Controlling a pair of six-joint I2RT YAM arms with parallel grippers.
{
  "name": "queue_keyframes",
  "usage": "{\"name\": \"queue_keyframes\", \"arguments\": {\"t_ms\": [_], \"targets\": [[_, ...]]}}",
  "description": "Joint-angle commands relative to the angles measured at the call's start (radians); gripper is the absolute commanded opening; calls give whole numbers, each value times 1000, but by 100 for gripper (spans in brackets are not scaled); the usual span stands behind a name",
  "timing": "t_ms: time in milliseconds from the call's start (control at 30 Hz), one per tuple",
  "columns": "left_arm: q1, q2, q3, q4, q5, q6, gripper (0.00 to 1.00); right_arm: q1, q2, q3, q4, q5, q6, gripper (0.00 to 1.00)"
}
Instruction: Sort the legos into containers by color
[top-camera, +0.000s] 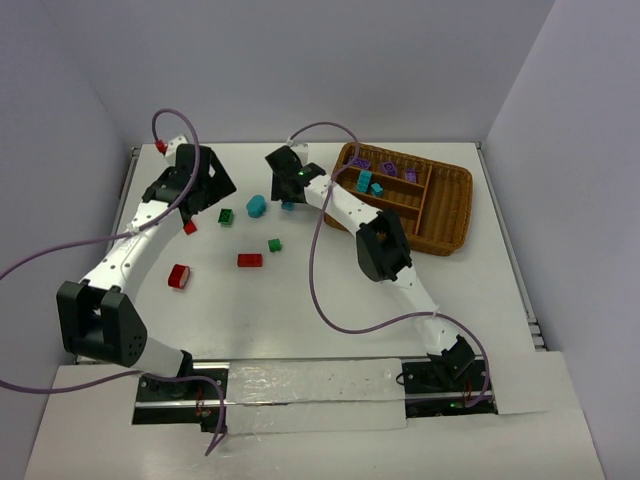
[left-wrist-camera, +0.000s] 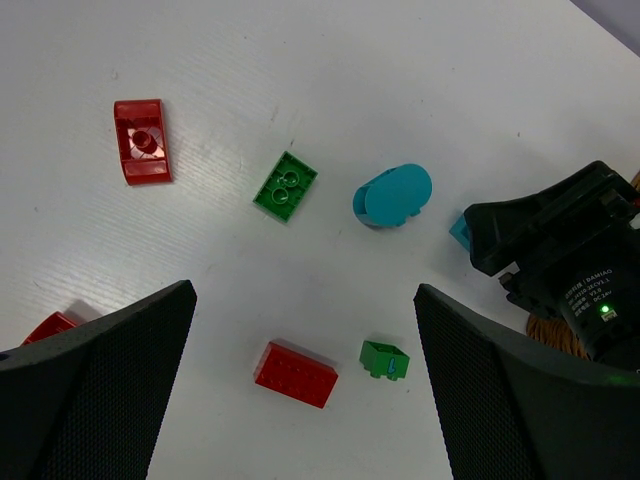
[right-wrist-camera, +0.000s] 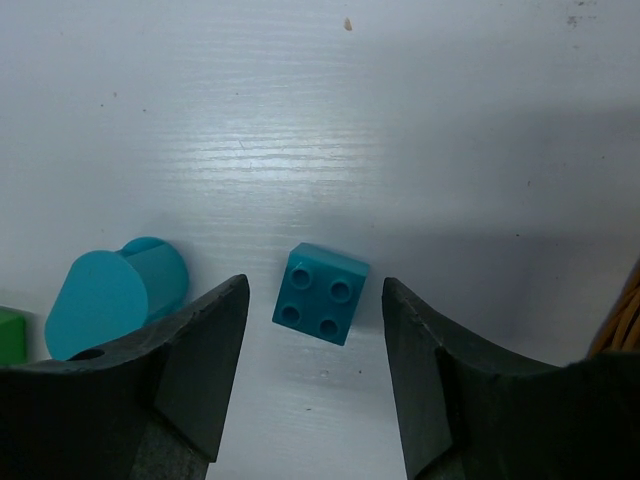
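A small teal square brick (right-wrist-camera: 320, 293) lies on the white table between the open fingers of my right gripper (right-wrist-camera: 315, 300), which hovers just above it without touching; it also shows in the top view (top-camera: 288, 205). A rounded teal brick (right-wrist-camera: 115, 295) lies just left of it. My right gripper (top-camera: 289, 188) is left of the wicker tray (top-camera: 450, 215), whose slots hold purple bricks (top-camera: 387, 168) and teal bricks (top-camera: 365, 181). My left gripper (left-wrist-camera: 305, 295) is open and empty above a red brick (left-wrist-camera: 295, 374) and a green brick (left-wrist-camera: 384, 360).
More loose bricks lie on the table: a green one (left-wrist-camera: 285, 186), a red one (left-wrist-camera: 143, 141) and a red one near the left arm (top-camera: 179, 276). Walls close in the table at the back and sides.
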Motion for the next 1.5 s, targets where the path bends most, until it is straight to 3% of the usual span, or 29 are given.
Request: {"name": "queue_keyframes", "arguments": {"t_ms": [0, 433, 567, 733, 867, 1000, 1267, 1367, 1467], "targets": [[4, -47, -9, 13, -9, 10, 99, -5, -22, 11, -23, 2, 19, 61], [9, -62, -32, 20, -9, 10, 99, -4, -72, -71, -22, 33, 25, 46], [9, -62, -37, 25, -5, 7, 99, 5, -126, -158, 11, 41, 23, 41], [9, -61, -46, 26, -6, 7, 99, 17, -231, -292, 85, 45, 19, 23], [10, -68, -56, 32, -2, 6, 99, 29, -342, -450, 149, 30, 11, 22], [10, -68, -57, 33, 6, 3, 99, 31, -358, -484, 159, 20, -2, 31], [10, -88, -62, 26, -7, 7, 99, 31, -295, -391, 126, 8, -6, 64], [10, -89, -59, 23, -9, 9, 99, 30, -245, -326, 93, 4, -4, 72], [10, -90, -56, 21, -14, 12, 99, 31, -176, -234, 29, -7, 3, 73]]}}
